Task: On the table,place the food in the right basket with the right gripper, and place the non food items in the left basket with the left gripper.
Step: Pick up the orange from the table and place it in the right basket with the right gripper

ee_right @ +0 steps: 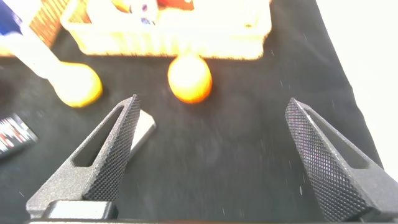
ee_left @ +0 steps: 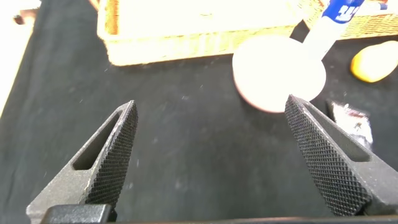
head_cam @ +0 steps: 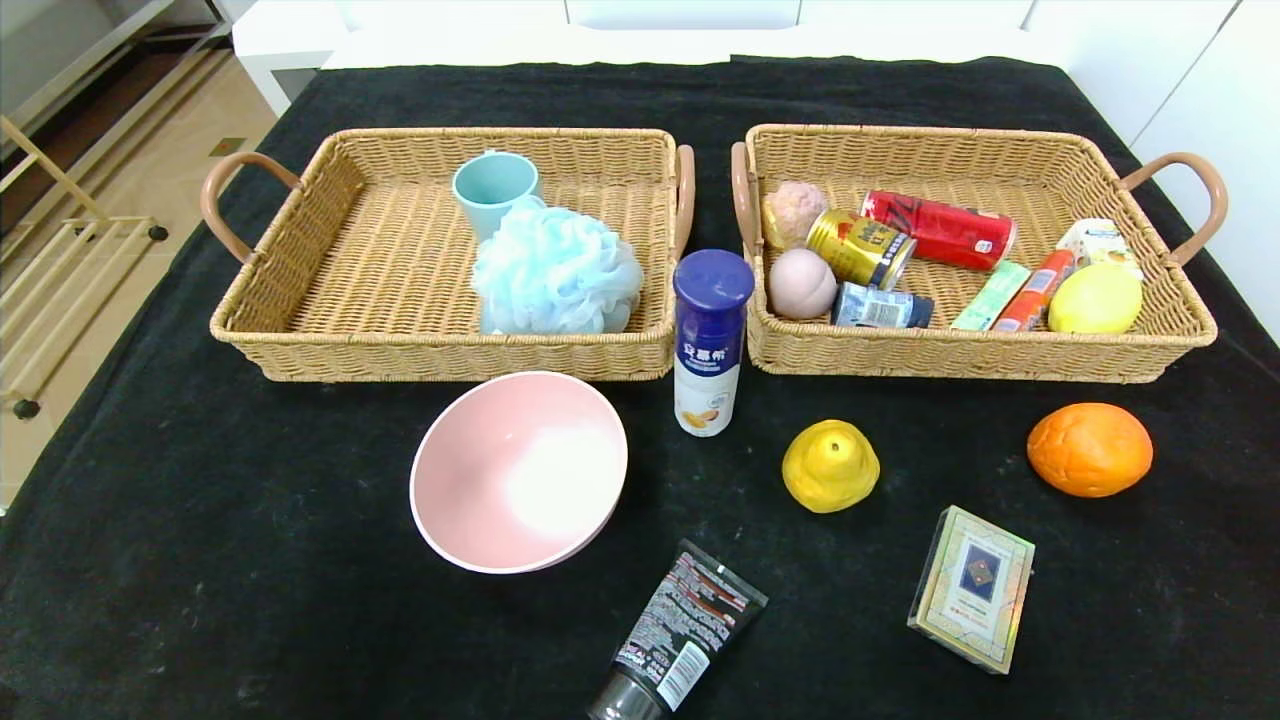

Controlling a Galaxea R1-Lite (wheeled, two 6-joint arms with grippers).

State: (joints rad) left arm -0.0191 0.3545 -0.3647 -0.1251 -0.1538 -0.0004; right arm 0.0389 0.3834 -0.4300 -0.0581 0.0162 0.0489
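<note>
On the black table (head_cam: 250, 560) lie an orange (head_cam: 1089, 449), a yellow pear (head_cam: 830, 466), an upright white bottle with a blue cap (head_cam: 709, 341), a pink bowl (head_cam: 518, 470), a card box (head_cam: 971, 586) and a black tube (head_cam: 680, 630). The left basket (head_cam: 300, 335) and right basket (head_cam: 1170, 335) stand behind them. Neither arm shows in the head view. My left gripper (ee_left: 211, 106) is open above bare cloth, the bowl (ee_left: 278, 71) just beyond its tips. My right gripper (ee_right: 211, 106) is open over cloth, short of the orange (ee_right: 189, 76), with the card box (ee_right: 144, 127) beside one finger.
The left basket holds a teal cup (head_cam: 494, 190) and a blue bath sponge (head_cam: 556, 272). Inside the right basket lie cans (head_cam: 940, 230), a lemon (head_cam: 1095, 298) and other packets. A white wall borders the table's far and right sides; floor and a rack (head_cam: 60, 270) lie at left.
</note>
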